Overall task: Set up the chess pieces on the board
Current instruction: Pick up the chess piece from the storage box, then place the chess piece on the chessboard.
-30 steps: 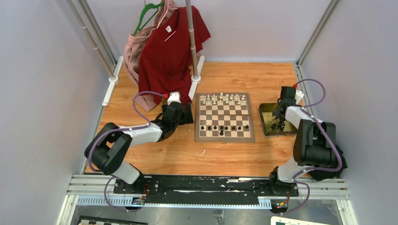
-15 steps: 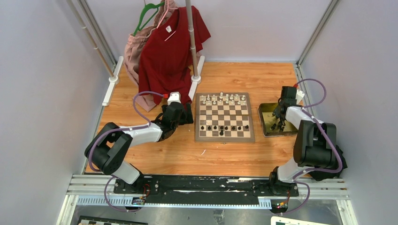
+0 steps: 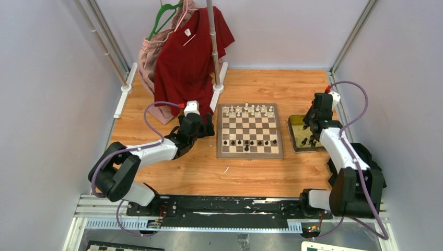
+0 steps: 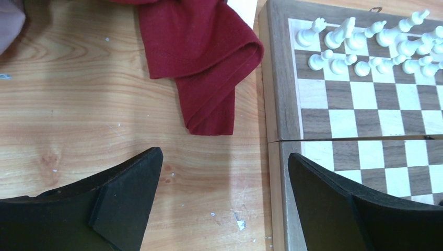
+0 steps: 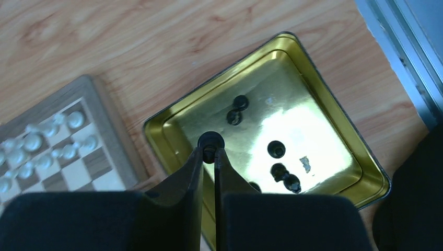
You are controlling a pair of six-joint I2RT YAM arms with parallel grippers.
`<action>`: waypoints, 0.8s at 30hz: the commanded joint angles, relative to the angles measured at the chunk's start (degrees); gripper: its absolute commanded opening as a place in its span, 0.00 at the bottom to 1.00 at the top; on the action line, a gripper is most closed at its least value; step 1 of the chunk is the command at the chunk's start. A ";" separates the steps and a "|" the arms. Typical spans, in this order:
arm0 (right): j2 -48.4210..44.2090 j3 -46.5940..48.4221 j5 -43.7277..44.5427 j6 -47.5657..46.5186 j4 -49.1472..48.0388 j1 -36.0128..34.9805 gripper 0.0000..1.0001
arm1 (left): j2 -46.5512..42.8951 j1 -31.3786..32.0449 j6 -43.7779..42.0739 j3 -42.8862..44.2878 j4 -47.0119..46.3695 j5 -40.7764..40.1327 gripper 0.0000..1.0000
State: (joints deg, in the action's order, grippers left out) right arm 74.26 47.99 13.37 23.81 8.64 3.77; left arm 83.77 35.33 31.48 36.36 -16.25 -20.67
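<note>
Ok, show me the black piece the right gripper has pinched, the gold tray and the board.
black piece (image 5: 210,140): right wrist view, on its round head.
gold tray (image 5: 318,125): right wrist view, on a bare patch of its floor.
board (image 4: 280,83): left wrist view, on its plain wooden border.

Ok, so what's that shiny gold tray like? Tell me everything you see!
The gold tray is a shiny, yellow, metal-looking rectangle with rounded corners and a low raised rim. It lies flat on the wooden table, just right of the chessboard. Light glares off its bottom. A few small black chess pieces sit scattered inside. Over it, the right gripper has its fingers shut on one more black piece.
</note>
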 commanded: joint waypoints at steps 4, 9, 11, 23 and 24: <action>-9.19 1.62 -5.60 -6.95 8.15 -12.67 0.00 | -5.66 -0.35 -0.96 -1.38 0.46 -3.48 0.96; -13.65 2.93 -6.52 -10.06 12.06 -26.63 0.00 | -9.79 -0.41 -0.59 -1.70 3.67 -4.58 0.96; -14.71 3.71 -5.87 -10.73 13.47 -31.65 0.00 | -11.33 -0.40 -0.30 -1.94 4.67 -4.71 0.96; -15.41 4.80 1.02 -10.10 18.06 -55.67 0.00 | -15.21 -0.37 0.43 -2.52 8.91 -5.17 0.95; -15.18 4.62 1.68 -10.07 18.07 -57.21 0.00 | -15.12 -0.42 0.48 -2.52 9.08 -5.25 0.95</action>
State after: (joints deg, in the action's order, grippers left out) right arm 59.09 51.88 11.03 14.26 24.25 -47.88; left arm 69.52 35.33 31.70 34.28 -8.62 -24.27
